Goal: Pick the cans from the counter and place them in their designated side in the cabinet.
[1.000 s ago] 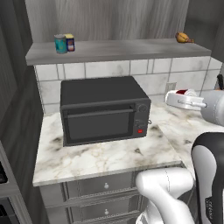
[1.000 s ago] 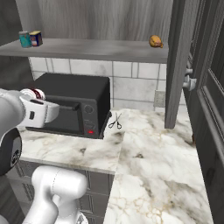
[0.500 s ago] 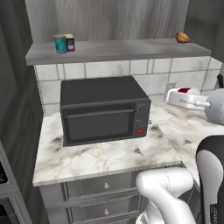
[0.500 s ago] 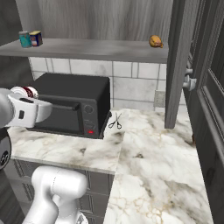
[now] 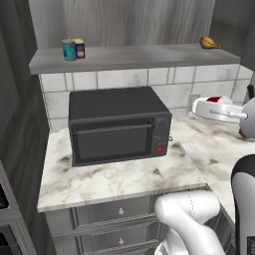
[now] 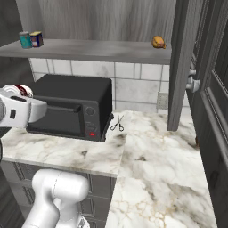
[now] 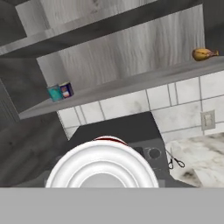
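Left base view: gripper (image 5: 215, 105) clenched on the red can (image 5: 217, 100), lifting higher right of the microwave (image 5: 118, 124); cabinet shelf (image 5: 149, 56) next.

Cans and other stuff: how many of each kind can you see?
Cans: 3 (teal can, yellow-topped can, red can in the gripper)
Food item: 1
Microwave: 1
Scissors: 1
Total: 6
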